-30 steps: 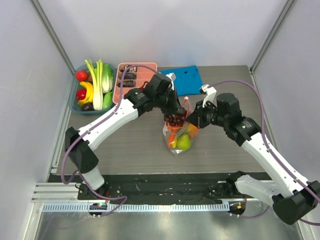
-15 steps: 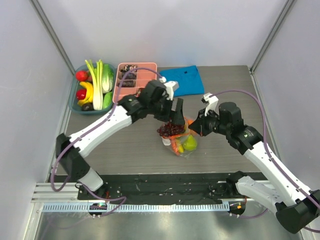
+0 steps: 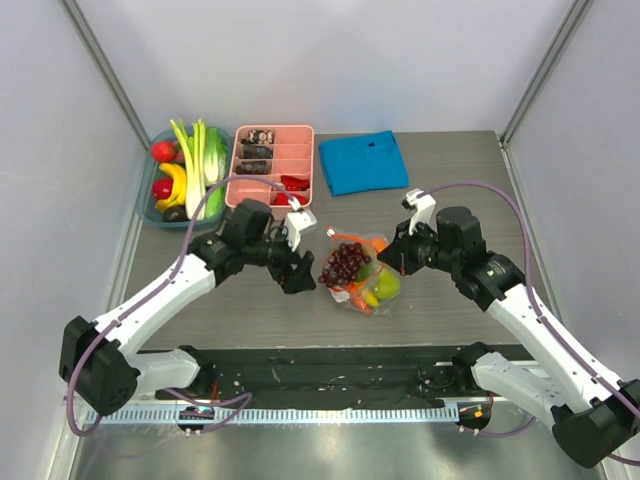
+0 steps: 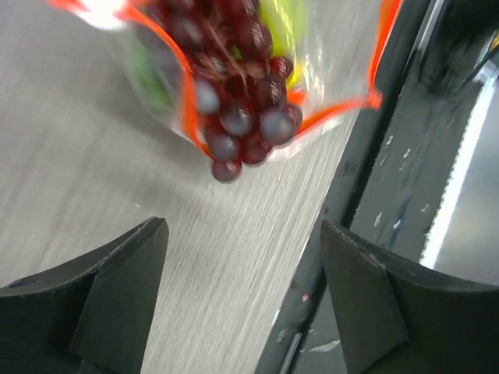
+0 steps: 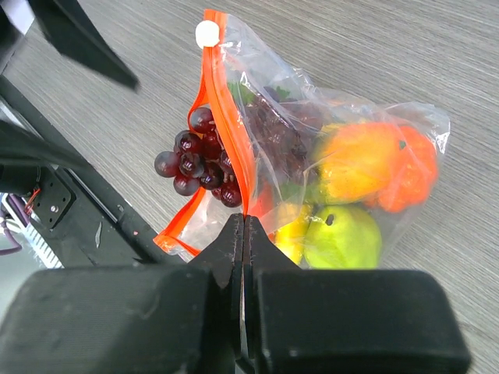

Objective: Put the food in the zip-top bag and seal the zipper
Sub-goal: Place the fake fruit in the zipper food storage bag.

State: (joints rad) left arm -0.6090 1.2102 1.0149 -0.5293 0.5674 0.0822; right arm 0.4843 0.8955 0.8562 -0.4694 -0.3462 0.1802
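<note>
My right pincer is clenched on the zipper of the bag, which lies mid-way across the bench, near its front edge. The grapes spill half out of its mouth. My left pincer stands released and empty just beside them, bare bench between

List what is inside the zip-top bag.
Inside the zip-top bag: a green pear, orange pieces and something yellow. The grape bunch lies half out of the mouth. Whatever lies beneath these is covered.
</note>
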